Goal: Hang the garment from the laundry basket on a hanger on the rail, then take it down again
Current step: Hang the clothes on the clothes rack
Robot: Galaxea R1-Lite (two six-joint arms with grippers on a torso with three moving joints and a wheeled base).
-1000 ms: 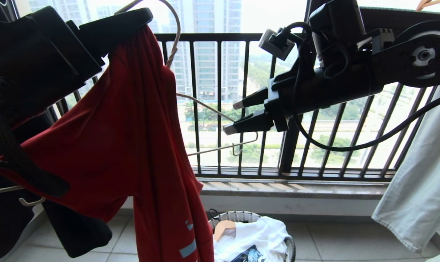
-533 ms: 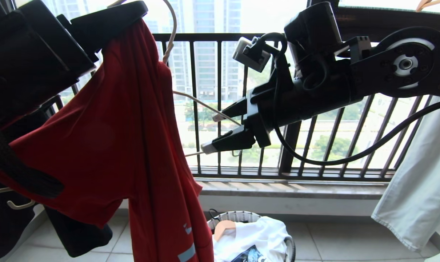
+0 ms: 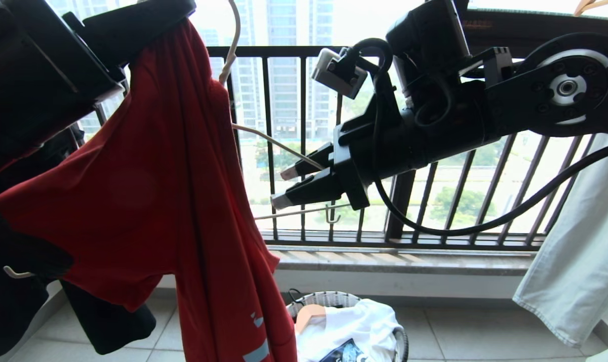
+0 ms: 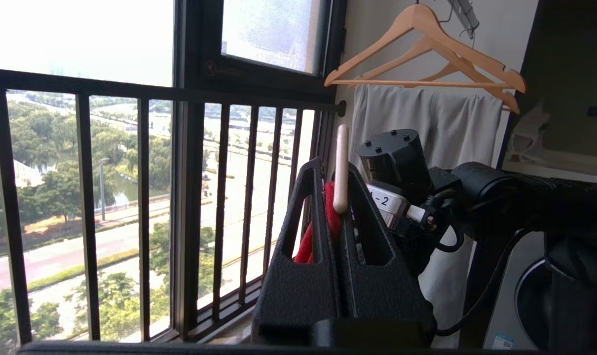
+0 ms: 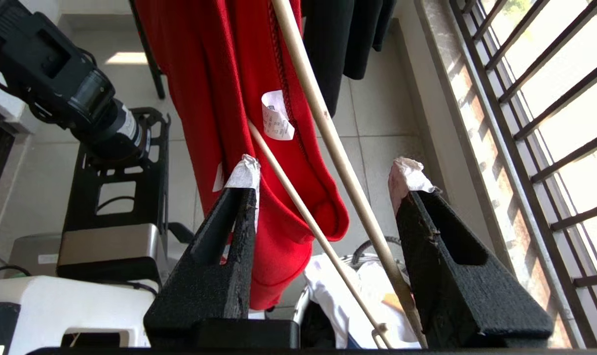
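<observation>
**Red shirt half-dressed on the hanger, not yet on the rail**

Red garment (image 3: 173,201) is out of the laundry basket (image 3: 334,300) and hangs high at the robot's left, draped over one arm of the hanger (image 3: 279,146). The other hanger arm pokes bare toward the railing, so the shirt is only partly threaded.

Left hand (image 4: 334,231): pressed together, pinching red cloth and the cream hanger stem where they meet.

Right hand (image 5: 323,182): fingers spread, straddling both bare hanger rods, the red shirt hanging beyond the fingertips; nothing gripped that I can tell.

Basket on the floor below holds other white laundry.

Judgement: early-middle. Pickup done. Left to do: pull the shirt over the bare arm, hook it on the rail, then let go of it.
</observation>
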